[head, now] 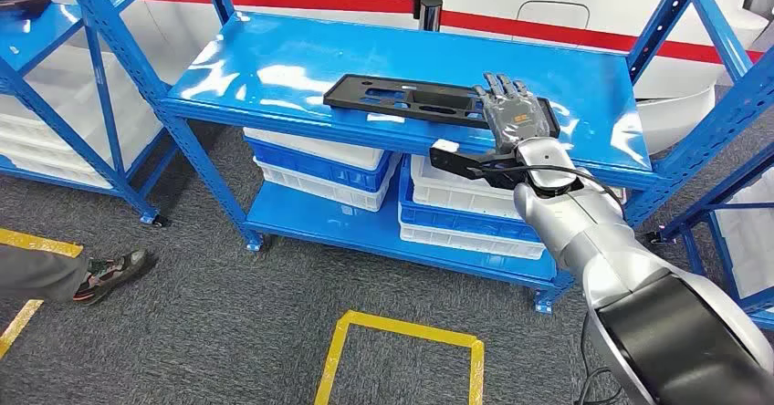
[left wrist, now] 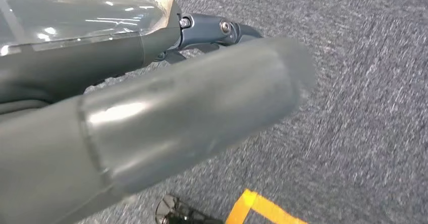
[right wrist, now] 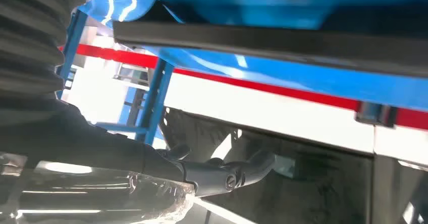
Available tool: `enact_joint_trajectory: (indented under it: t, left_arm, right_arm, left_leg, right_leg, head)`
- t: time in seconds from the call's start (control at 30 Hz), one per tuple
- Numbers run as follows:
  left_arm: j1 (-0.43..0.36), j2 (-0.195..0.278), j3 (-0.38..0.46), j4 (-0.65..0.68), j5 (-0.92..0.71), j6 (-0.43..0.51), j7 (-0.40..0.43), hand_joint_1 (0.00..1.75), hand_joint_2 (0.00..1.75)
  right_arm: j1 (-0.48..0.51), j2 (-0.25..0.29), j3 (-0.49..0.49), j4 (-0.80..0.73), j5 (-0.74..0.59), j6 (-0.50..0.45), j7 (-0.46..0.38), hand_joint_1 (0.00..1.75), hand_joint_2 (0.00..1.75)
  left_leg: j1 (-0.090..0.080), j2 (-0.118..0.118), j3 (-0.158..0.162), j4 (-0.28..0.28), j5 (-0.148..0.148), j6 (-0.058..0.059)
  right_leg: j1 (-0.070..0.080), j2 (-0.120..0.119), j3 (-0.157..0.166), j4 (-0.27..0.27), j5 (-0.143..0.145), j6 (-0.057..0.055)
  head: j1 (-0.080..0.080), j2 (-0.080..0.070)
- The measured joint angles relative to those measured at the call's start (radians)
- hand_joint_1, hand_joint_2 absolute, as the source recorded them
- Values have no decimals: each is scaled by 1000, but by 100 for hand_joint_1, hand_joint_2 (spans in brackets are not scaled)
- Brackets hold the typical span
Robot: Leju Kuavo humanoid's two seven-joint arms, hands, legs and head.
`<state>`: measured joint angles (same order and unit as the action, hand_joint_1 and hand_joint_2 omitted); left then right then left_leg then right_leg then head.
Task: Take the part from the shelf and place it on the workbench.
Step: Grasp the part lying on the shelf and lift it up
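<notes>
Flat black part (head: 415,98) lying on blue shelf (head: 274,67) top level, right hand (head: 511,113) hovering above its right end, fingers (head: 500,86) extended, nothing gripped, left hand (left wrist: 151,128) finger state indeterminate.

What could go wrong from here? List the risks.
The right hand hovers over one end only of the long flat black plastic part; lifted there, it may tilt or slip. Dragged forward, the part could drop off the glossy blue metal shelf edge. A person's foot stands nearby.
</notes>
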<state>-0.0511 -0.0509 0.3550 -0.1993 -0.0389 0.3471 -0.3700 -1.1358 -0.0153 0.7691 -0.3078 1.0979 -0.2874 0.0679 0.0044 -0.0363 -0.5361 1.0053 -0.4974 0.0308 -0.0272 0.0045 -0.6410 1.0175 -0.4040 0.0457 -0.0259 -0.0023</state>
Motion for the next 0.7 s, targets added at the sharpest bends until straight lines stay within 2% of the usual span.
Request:
enact_joint_trajectory:
  t: [0.17,0.33,0.5,0.7]
  left_arm:
    - [-2,0,5,1,4,1,2,0,0]
    - [-3,-1,8,1,4,3,9,0,0]
    - [-2,-1,12,1,6,7,11,0,0]
    - [-2,-2,17,1,7,7,7,0,0]
  right_arm:
    - [-6,6,0,0,3,5,0,0,175]
    - [-8,12,0,0,9,17,0,0,175]
    - [-13,15,-3,0,11,17,-4,0,175]
    - [-13,27,-8,0,13,15,-9,0,175]
  left_leg:
    - [2,7,9,-13,0,1]
    - [3,12,9,-18,-1,-6]
    - [3,14,8,-19,2,-21]
    - [-2,14,9,-18,3,-22]
  right_leg:
    - [3,5,0,0,-2,-3]
    - [7,6,0,0,-3,-20]
    - [8,5,1,0,0,-25]
    - [6,5,2,0,1,-25]
  head:
    - [-1,0]
    - [0,0]
    - [0,0]
    - [0,0]
